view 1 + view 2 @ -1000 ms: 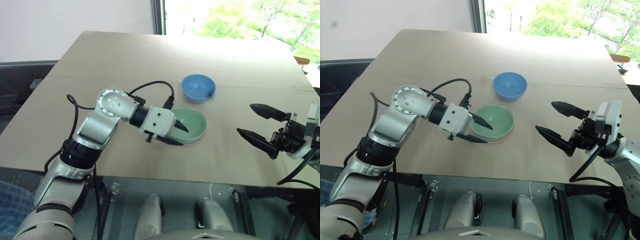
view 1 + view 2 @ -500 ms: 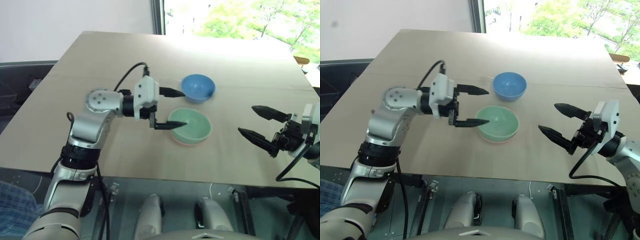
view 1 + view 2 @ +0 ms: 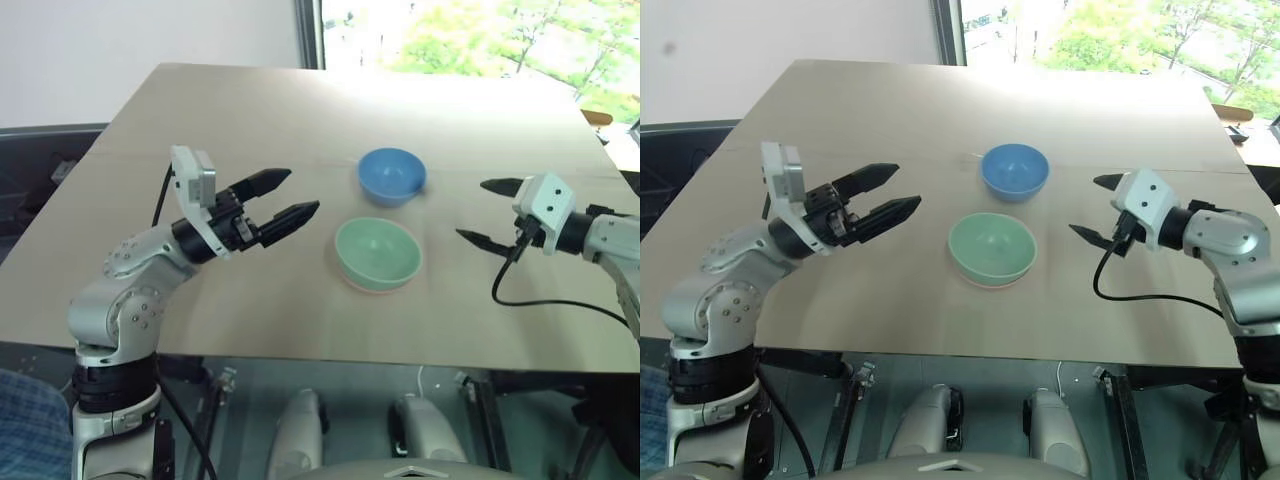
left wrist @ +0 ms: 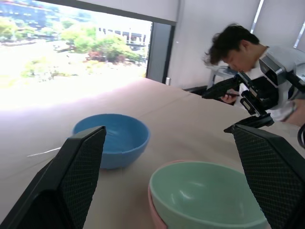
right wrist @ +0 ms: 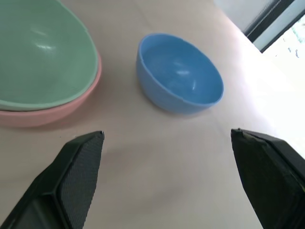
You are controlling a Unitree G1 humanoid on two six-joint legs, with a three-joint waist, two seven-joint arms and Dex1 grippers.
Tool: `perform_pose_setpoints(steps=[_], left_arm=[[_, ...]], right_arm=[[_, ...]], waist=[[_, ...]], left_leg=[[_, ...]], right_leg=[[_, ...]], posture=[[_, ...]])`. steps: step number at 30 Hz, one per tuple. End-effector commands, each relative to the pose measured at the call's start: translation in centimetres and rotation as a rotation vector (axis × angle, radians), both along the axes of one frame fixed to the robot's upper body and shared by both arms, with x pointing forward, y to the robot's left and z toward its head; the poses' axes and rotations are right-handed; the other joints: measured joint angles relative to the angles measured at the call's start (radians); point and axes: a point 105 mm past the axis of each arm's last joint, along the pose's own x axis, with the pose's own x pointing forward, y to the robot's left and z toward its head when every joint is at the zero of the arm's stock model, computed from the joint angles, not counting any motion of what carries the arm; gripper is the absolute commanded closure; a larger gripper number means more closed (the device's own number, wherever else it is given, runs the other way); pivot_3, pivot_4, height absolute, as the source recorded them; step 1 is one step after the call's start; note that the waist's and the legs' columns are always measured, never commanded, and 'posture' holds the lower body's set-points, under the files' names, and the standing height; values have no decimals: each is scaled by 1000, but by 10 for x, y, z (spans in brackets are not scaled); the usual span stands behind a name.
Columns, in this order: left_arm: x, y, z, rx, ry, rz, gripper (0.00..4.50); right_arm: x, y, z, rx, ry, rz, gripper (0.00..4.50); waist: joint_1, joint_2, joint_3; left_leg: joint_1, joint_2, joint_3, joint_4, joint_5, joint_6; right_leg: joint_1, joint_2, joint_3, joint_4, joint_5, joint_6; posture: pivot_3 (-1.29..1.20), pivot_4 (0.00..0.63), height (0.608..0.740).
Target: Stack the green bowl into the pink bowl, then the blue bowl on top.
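Near the centre of the left eye view, the green bowl is seen nested in the pink bowl, of which only a thin rim shows beneath. The blue bowl stands alone on the table, just beyond the stack, toward the upper middle of the frame. The left gripper hangs at centre left, fingers spread and empty, well apart from the bowls. The right gripper hangs at centre right, also spread and empty, its tips turned toward the bowls.

Across the left wrist view, the blue bowl is seen beyond the green one, with the right gripper and a person behind.

Along the right wrist view, the blue bowl lies ahead, between the spread fingers; the stack is off to one side. By this lie, the right arm is judged better placed for the blue bowl.
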Motion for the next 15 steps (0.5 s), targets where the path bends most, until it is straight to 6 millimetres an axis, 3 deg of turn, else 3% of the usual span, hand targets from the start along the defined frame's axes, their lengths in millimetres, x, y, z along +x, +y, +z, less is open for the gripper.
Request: perform_pose_setpoints(steps=[1, 8, 15], left_arm=[[-9, 6, 14, 0, -70, 65, 34], [-17, 8, 14, 7, -81, 120, 34], [-21, 7, 12, 6, -75, 142, 34]], right_arm=[[9, 5, 4, -163, -81, 88, 0], [45, 40, -5, -370, -190, 228, 0], [75, 65, -9, -492, -203, 244, 0]], waist=[[0, 0, 0], [-12, 1, 1], [-4, 1, 2]], left_leg=[[0, 0, 0, 0, 0, 0], [2, 0, 2, 0, 0, 0], [0, 0, 2, -1, 3, -4]], right_leg=[[0, 0, 0, 0, 0, 0], [0, 0, 2, 0, 0, 0], [-1, -1, 1, -1, 0, 0]], posture=[[0, 150, 740], [0, 150, 740], [0, 150, 740]])
